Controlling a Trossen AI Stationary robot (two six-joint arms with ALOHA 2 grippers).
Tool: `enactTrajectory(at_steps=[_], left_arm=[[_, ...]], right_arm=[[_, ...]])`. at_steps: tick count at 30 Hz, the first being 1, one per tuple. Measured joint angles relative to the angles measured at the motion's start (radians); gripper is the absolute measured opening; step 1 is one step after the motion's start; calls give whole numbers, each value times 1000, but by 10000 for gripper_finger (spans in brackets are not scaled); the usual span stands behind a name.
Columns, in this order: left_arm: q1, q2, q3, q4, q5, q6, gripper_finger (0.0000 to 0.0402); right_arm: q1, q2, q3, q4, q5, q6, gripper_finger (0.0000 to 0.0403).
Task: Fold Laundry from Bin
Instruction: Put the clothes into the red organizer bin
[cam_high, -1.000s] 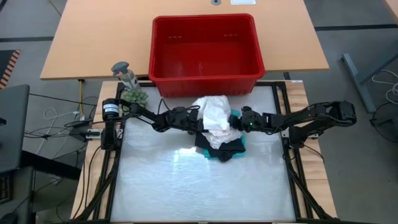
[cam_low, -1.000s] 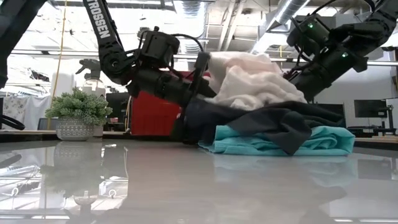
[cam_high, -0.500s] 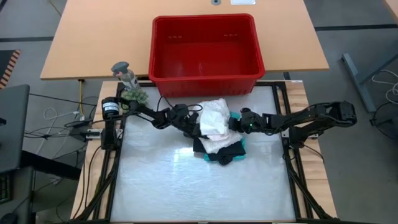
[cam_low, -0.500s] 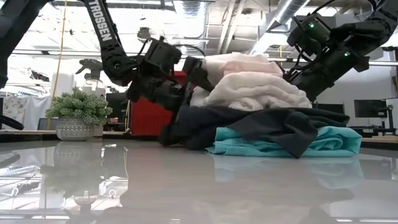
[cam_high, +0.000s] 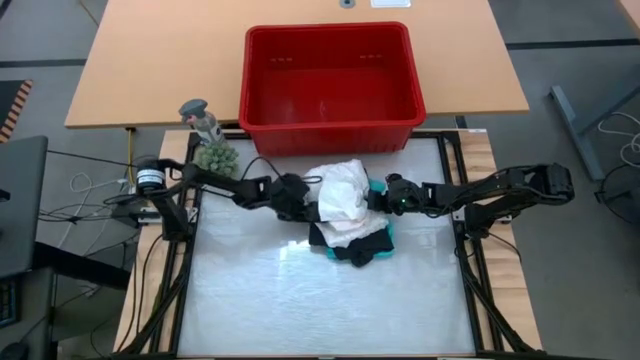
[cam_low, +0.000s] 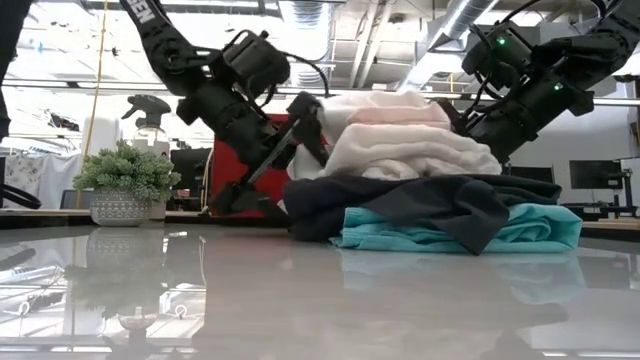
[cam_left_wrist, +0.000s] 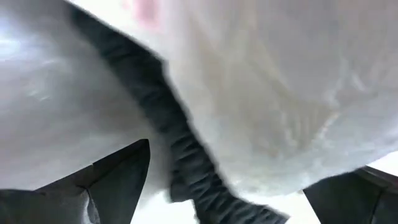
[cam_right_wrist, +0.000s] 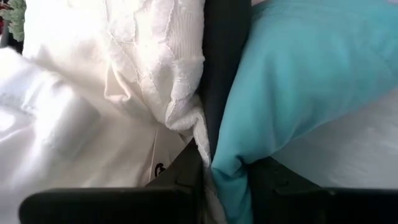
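A: What's being seen nearest on the worktop (cam_high: 250, 300)?

B: The laundry (cam_high: 348, 215) is being kept in a stack: teal garment (cam_low: 520, 228) at the bottom, black garment (cam_low: 400, 200) over it, white lacy top (cam_low: 400, 140) uppermost.

A: And the grippers?

B: The left gripper (cam_high: 305, 200) is being held spread apart beside the pile, with nothing gripped. The right gripper (cam_high: 378, 198) is being kept clamped on the laundry's edge. Farther back, the bin (cam_high: 330, 130) is being left behind the pile.
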Motion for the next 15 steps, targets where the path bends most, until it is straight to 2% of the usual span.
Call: enactTrajectory(at_steps=[3, 8, 13, 15], left_arm=[[-48, 16, 1, 63, -96, -95, 370], [-104, 22, 0, 51, -298, -145, 370], [-112, 23, 0, 21, -346, -149, 370], [-115, 62, 0, 37, -350, -151, 370]], right_arm=[[0, 0, 0, 0, -1, -2, 96], [0, 0, -1, 2, -3, -9, 96], [-1, 0, -2, 4, -3, -9, 96], [-1, 0, -2, 4, -3, -10, 96]])
